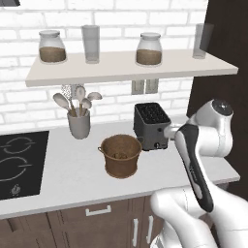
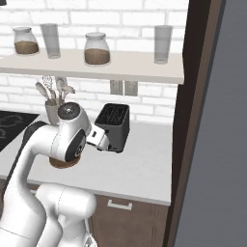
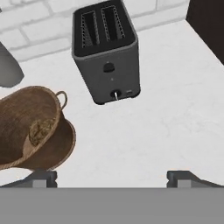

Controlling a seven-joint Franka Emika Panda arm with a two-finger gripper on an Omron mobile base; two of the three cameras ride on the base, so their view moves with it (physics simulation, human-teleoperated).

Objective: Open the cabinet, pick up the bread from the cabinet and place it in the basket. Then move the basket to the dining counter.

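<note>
The round brown basket (image 1: 121, 167) stands on the white worktop in front of the toaster. No bread lies inside it. In the hand view the basket (image 3: 61, 148) sits at the left with no bread in its mouth. My gripper (image 3: 114, 179) hangs open over bare worktop, to the right of the basket and in front of the toaster, with nothing between its fingers. A tall dark brown cabinet (image 1: 218, 72) rises at the right; I cannot tell whether it is open. The dining counter is out of view.
A dark toaster (image 1: 151, 125) stands behind the basket and a grey utensil pot (image 1: 79, 125) to its left. A black cooktop (image 1: 19, 164) lies at the far left. Above hangs a shelf (image 1: 126, 68) with jars and glasses. Drawers (image 1: 98, 210) sit under the worktop.
</note>
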